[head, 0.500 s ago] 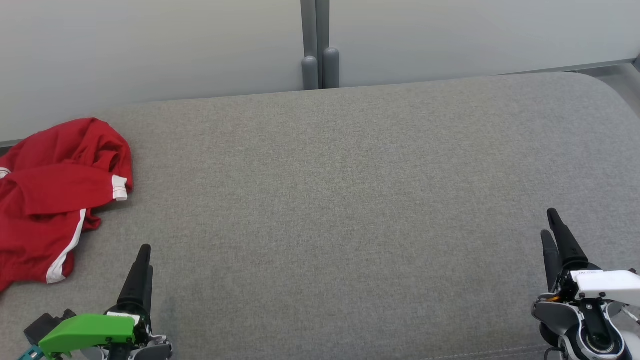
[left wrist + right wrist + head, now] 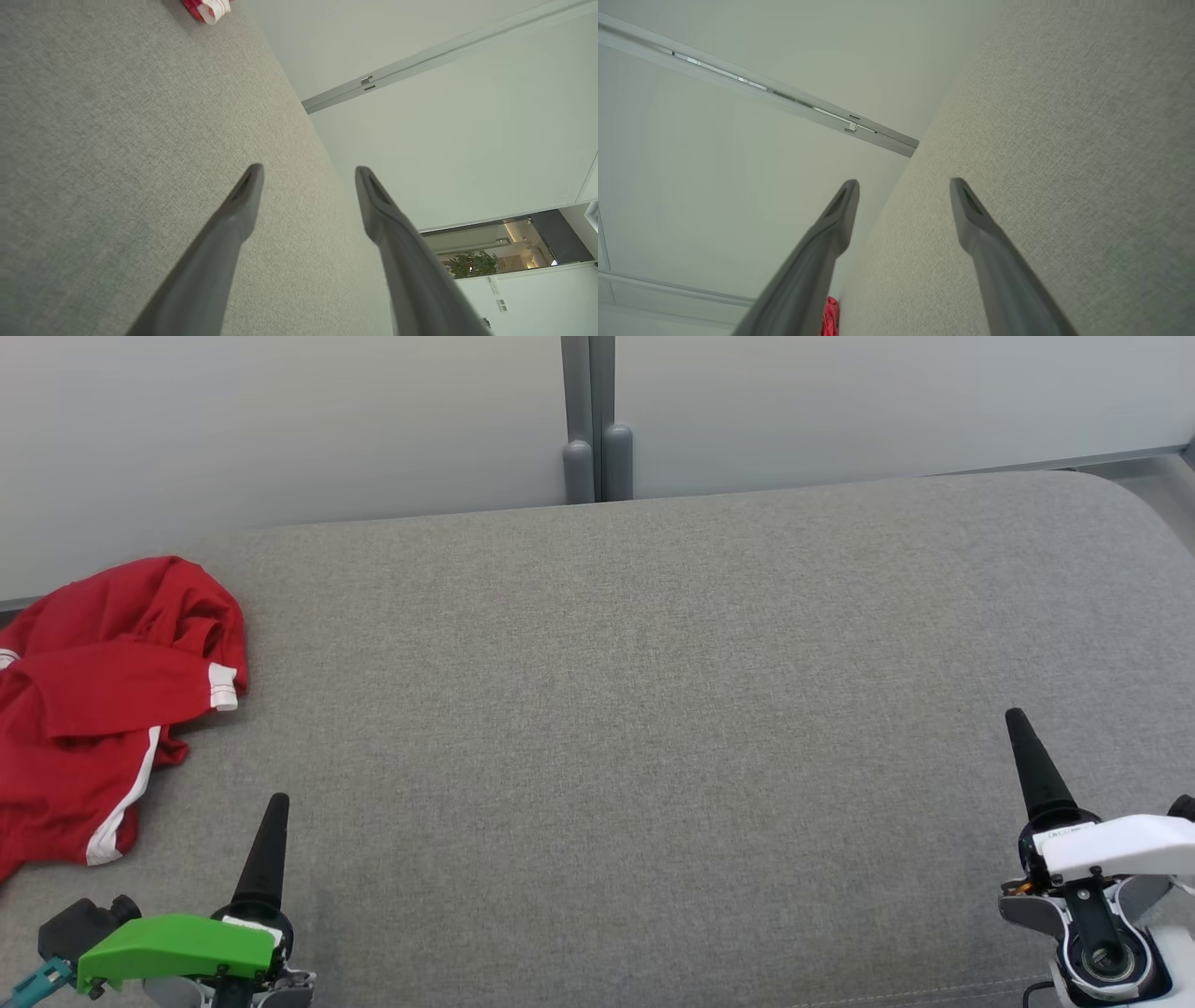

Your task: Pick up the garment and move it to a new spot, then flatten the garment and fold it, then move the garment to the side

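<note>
Currently: your left gripper point(image 2: 308, 172) and right gripper point(image 2: 903, 184) stand wide, holding nothing; red garment point(image 2: 103, 700) lies crumpled far left on grey cushion point(image 2: 635, 709).

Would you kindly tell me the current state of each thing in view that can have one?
Red garment with white stripes: crumpled, not folded, lying at the left end of the grey fabric surface, nothing touching it.
Left claw: open, empty, apart from the garment.
Right claw: open, empty, at the surface's right end.
</note>
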Available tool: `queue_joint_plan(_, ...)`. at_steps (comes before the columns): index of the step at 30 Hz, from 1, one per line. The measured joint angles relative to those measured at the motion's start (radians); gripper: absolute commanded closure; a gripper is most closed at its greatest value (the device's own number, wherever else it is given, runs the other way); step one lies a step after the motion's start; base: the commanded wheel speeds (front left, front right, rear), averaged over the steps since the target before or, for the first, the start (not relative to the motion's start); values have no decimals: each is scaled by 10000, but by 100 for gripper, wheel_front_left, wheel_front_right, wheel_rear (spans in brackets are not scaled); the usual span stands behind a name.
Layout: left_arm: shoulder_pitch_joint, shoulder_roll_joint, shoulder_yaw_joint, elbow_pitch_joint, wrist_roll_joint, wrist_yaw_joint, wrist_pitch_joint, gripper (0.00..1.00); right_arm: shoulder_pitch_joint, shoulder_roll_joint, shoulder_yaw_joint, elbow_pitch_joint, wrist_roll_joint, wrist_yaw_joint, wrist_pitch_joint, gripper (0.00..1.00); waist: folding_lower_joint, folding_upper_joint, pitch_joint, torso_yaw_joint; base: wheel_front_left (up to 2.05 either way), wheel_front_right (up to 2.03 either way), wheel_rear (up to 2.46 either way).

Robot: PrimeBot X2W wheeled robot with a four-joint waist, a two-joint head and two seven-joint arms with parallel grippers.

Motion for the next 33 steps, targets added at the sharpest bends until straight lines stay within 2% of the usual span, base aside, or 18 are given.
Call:
queue_joint_plan(15, 0, 387, -711, -167, 2410, 437, -499, 0, 164, -268, 765, -347, -2568, -512, -514, 0, 0, 0, -17, 20, 0, 0, 0)
queue_joint_plan(25, -3, 646, -947, -359, 3854, 771, -897, 0, 206, -447, 1076, -508, -4029, -711, -853, 0, 0, 0, -17, 35, 0, 0, 0)
queue_joint_plan(33, -3, 796, -1151, -456, 4982, 853, -1149, 0, 275, -600, 1271, -639, -5112, -884, -1126, 0, 0, 0, -12, 37, 0, 0, 0)
